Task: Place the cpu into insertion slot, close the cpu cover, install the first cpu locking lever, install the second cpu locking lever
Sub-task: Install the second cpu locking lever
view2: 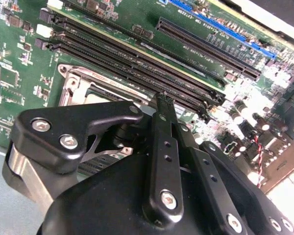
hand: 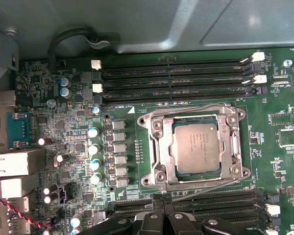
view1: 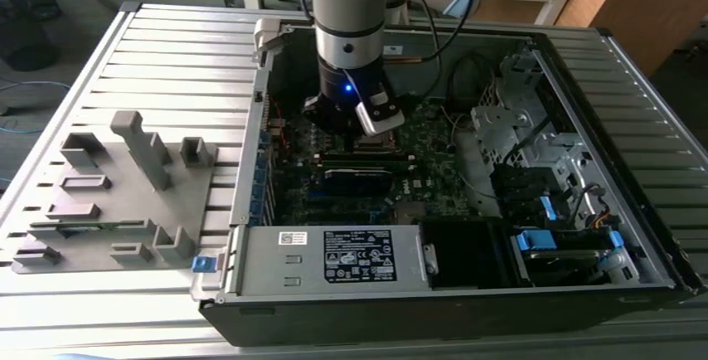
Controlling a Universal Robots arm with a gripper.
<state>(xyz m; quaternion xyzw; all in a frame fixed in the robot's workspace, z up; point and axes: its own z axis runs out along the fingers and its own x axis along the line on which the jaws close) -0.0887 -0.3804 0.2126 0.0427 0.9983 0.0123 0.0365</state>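
In the first wrist view the cpu (hand: pixel 196 147) lies flat in the insertion slot, its silver-grey top showing through the window of the cpu cover (hand: pixel 160 147). The cover lies down over it. A thin wire lever (hand: pixel 186 108) runs along one side of the socket and another lever (hand: pixel 210 184) along the opposite side. My gripper (hand: pixel 165 220) hovers just off that second side, over the memory slots, with its black fingers together and nothing between them. In the second wrist view the gripper (view2: pixel 164 100) hides most of the cover (view2: pixel 83 78). In the exterior view the gripper (view1: pixel 370 128) is low inside the case.
Long black memory slots (hand: pixel 176 73) flank the socket on two sides. The open computer case (view1: pixel 443 294) walls in the board, with cables (view1: pixel 470 78) and drive bays on the exterior view's right. A grey fixture block (view1: pixel 122 186) stands on the slatted table at the exterior view's left.
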